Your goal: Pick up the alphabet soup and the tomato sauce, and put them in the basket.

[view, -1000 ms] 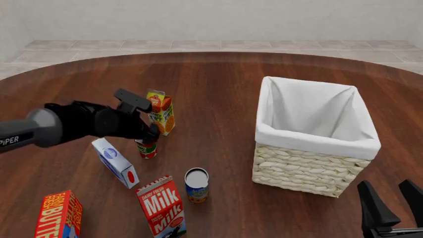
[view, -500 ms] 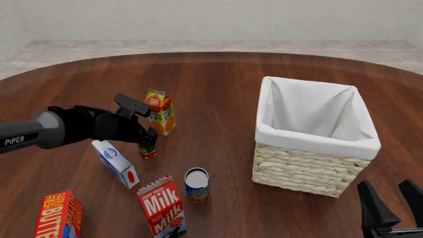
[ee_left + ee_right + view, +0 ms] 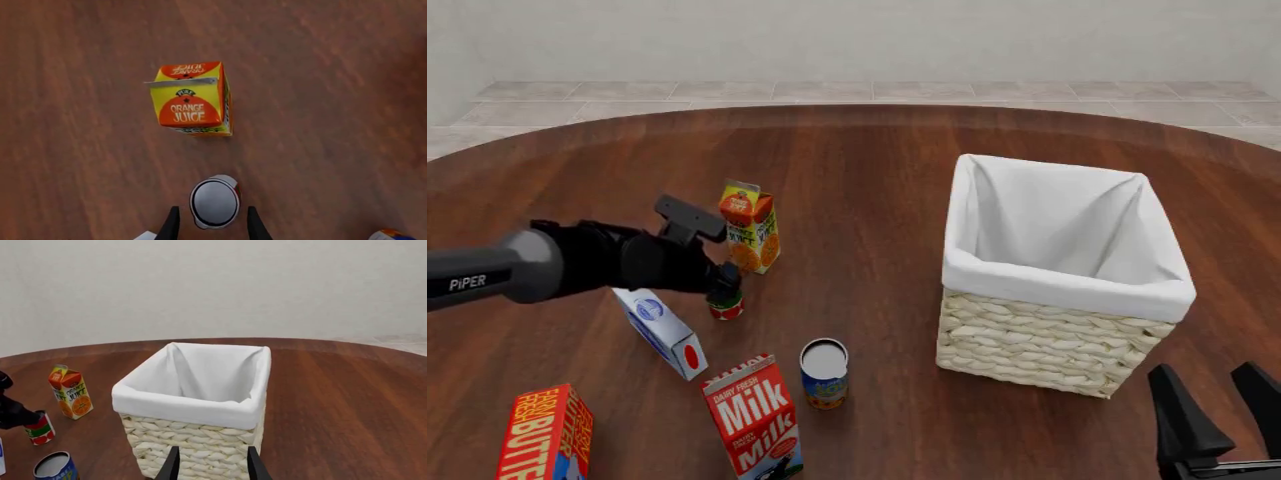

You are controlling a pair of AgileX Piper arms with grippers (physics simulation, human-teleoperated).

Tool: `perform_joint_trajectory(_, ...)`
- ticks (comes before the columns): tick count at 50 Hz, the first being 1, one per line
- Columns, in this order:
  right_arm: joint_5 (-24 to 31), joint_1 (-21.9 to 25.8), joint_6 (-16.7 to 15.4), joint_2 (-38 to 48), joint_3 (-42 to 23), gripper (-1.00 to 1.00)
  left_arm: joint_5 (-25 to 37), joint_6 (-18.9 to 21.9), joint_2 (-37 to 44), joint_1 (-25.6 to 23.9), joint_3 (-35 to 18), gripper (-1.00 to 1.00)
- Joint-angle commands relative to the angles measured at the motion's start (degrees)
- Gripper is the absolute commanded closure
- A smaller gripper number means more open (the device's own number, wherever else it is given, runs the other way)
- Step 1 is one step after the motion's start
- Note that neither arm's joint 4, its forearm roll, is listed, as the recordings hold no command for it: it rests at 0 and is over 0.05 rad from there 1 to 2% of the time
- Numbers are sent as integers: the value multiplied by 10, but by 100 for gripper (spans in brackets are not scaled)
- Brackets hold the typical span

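Note:
The tomato sauce (image 3: 726,304), a slim red can with a green band, stands in front of the orange juice carton. My left gripper (image 3: 722,284) is down over it. In the left wrist view the can's grey top (image 3: 215,201) sits between the two fingers with a small gap on each side, so the left gripper (image 3: 213,208) is open. The alphabet soup (image 3: 823,373), blue and orange with a pale top, stands nearer me and also shows in the right wrist view (image 3: 55,466). The basket (image 3: 1068,286) stands at the right. My right gripper (image 3: 1204,370) is open and empty at the front right.
An orange juice carton (image 3: 751,225) stands just behind the tomato sauce. A white carton (image 3: 661,328) leans to its left. A milk carton (image 3: 754,415) and a red butter box (image 3: 547,435) stand at the front left, close to the alphabet soup.
My left gripper has come down and drawn back a little, so its fingers now straddle the tomato sauce can. The right arm and the cans have not moved.

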Motion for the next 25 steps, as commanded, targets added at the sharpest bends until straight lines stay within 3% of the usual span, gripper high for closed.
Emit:
perform_joint_trajectory(1,0,0,-1,0,0,-100,-11,-6,10,-2,6,-100)
perform_joint_trajectory(25,0,-1,-1,-1,0,-100,-28,-8,29,1,10,-100)
